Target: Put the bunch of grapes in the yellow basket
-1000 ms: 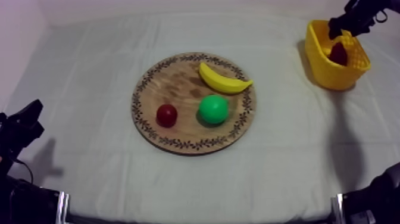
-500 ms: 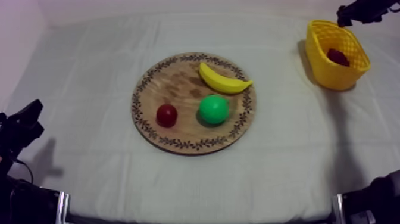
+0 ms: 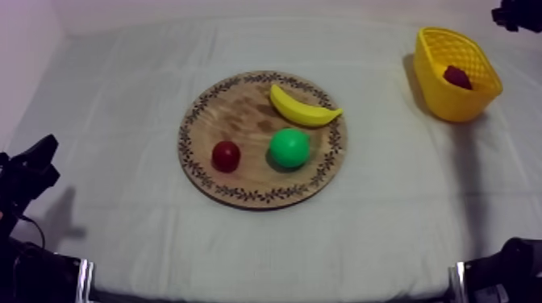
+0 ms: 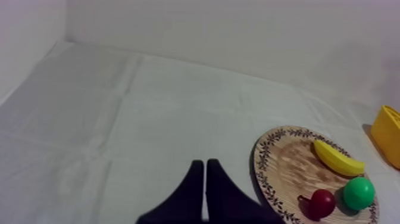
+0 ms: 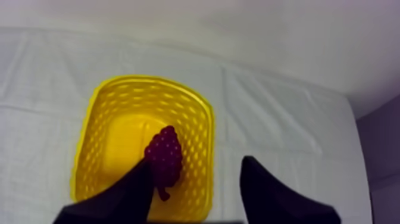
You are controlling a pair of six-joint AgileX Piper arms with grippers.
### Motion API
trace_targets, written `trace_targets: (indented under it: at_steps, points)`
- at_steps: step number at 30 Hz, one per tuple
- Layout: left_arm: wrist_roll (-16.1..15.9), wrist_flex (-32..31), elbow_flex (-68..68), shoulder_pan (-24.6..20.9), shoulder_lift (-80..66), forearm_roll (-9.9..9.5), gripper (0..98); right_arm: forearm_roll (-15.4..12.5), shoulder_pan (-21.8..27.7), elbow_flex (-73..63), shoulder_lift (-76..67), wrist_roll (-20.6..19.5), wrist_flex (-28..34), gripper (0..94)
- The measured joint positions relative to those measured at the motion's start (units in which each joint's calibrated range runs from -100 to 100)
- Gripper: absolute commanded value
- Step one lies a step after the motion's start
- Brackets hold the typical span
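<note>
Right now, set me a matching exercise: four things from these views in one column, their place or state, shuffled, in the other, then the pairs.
1 bunch of grapes
2 banana
3 left gripper
4 right gripper

A open
B on the wooden board
C shut on nothing
D in the yellow basket

Pairs: 1-D, 2-B, 3-C, 4-A.

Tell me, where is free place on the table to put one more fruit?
Bare cloth lies left of the wooden board, in front of it, and between it and the yellow basket. On the board only the back left part is free; the banana, green fruit and small red fruit crowd the rest. The bunch of grapes lies in the basket.
</note>
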Motion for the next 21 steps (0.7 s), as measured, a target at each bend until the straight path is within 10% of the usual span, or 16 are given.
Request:
trace_targets:
  at_steps: [21]
  points:
    - [0.0,0.0,0.0,0.0,0.0,0.00,0.1,-1.0,-3.5,34.0,-32.5,-1.7,-13.2,25.7]
